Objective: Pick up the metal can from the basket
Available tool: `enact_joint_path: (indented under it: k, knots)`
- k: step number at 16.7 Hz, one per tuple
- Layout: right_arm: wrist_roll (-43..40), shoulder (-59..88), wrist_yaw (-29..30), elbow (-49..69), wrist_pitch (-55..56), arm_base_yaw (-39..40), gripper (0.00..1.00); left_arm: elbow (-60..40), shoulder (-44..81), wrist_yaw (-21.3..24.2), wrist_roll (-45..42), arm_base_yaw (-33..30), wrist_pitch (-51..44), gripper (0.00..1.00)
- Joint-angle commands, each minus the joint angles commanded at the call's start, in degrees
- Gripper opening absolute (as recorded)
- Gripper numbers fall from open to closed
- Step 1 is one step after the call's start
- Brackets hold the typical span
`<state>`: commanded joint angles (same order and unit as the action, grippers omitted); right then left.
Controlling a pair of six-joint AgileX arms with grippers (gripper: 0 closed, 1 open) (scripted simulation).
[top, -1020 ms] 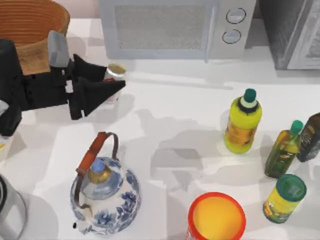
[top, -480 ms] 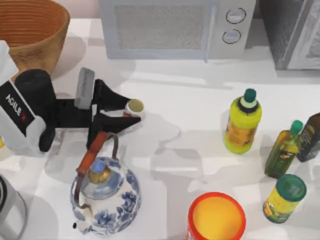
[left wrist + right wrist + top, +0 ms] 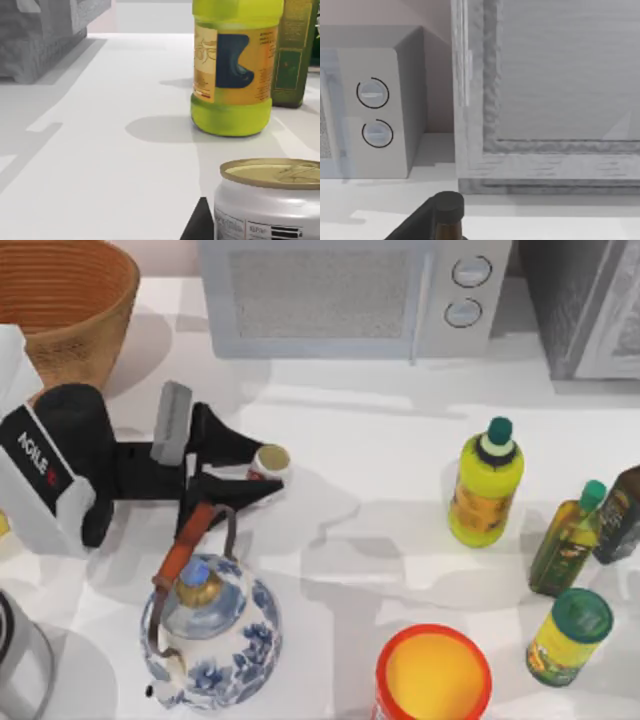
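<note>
Bright, even light is cast over the white desk (image 3: 400,460). Soft grey shadows are thrown toward the lower left of the frame beside the yellow bottle (image 3: 485,485) and teapot (image 3: 210,625). No glare is seen.

Basket (image 3: 60,300) at table's (image 3: 380,450) far left corner; metal can (image 3: 268,461) outside it, between left gripper (image 3: 258,468) fingers, behind teapot (image 3: 210,625); microwave (image 3: 350,295) behind.

We seem to be at a kitchen counter: a microwave (image 3: 345,298), a teapot (image 3: 210,625), and what look like oil bottles (image 3: 566,540) on a white table (image 3: 380,490).
</note>
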<state>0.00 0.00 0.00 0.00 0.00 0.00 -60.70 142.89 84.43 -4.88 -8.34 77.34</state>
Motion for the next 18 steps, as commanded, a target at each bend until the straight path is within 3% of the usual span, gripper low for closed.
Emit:
enact_joint_path:
  k: [12, 18]
  knots:
    - [0.0, 0.0, 0.0, 0.0, 0.0, 0.0, 1.00, 0.0, 0.0, 0.0, 0.0, 0.0, 0.0, 0.98]
    - [0.0, 0.0, 0.0, 0.0, 0.0, 0.0, 1.00, 0.0, 0.0, 0.0, 0.0, 0.0, 0.0, 1.00]
